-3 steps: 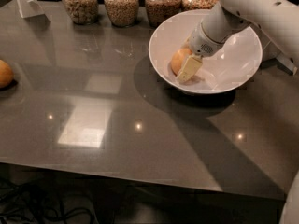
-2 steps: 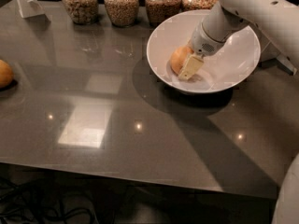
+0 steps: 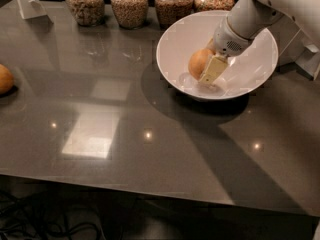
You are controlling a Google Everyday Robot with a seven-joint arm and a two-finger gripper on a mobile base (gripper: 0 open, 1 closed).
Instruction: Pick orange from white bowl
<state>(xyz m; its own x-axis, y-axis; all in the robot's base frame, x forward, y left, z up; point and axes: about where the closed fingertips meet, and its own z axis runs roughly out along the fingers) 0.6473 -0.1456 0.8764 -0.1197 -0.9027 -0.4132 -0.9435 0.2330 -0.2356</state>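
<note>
The gripper (image 3: 211,70) sits inside the white bowl (image 3: 260,66), tight against the right side of the orange (image 3: 199,63). It has closed on the fruit.

Likely hazards:
- The smooth, round skin may slip out on lifting if the hold is off-centre.
- The fruit would then roll down the sloping wall.
- Side pressure may push or tip the bowl.

Surroundings: four grain jars (image 3: 129,5) stand just behind the bowl, so a rearward exit is poor. A second fruit (image 3: 4,79) lies well apart at the left edge of the table (image 3: 150,154). Straight up appears unobstructed.
</note>
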